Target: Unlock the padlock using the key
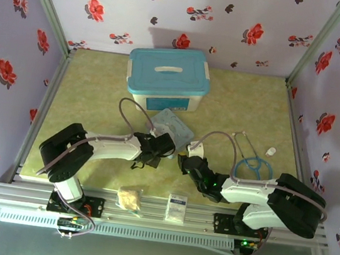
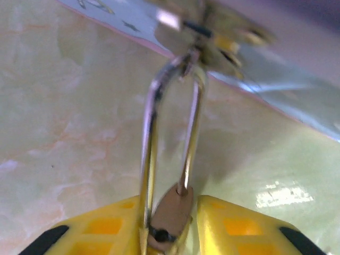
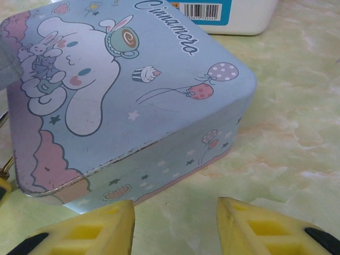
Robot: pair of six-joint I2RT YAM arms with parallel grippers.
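Inspection found two containers on the table (image 1: pixel 93 91). A white storage box (image 1: pixel 168 70) with a teal lid stood at the far centre, lid on, contents hidden. Just near of it lay a pastel cartoon tin (image 3: pixel 133 90), lid down, contents likewise hidden. The padlock (image 2: pixel 172 210) hung at the tin's blurred clasp (image 2: pixel 212 32), its silver shackle (image 2: pixel 150 133) reaching up to that clasp and its brass body lying between the yellow fingers (image 2: pixel 101 228) of the left gripper (image 1: pixel 160 150). Whether those fingers pinched the body or merely flanked it could not be told. The right gripper (image 3: pixel 175 212) faced the tin's near corner, its fingers moderately apart with nothing between them. A beige packet (image 1: pixel 129 198) and a white card (image 1: pixel 176 208) lay at the near edge, between the arm bases, and blue looped tubing (image 1: pixel 254 166) lay to the right. The surface was pale green, marbled. The walls (image 1: pixel 237 10) were lavender, printed with red and dark flowers.
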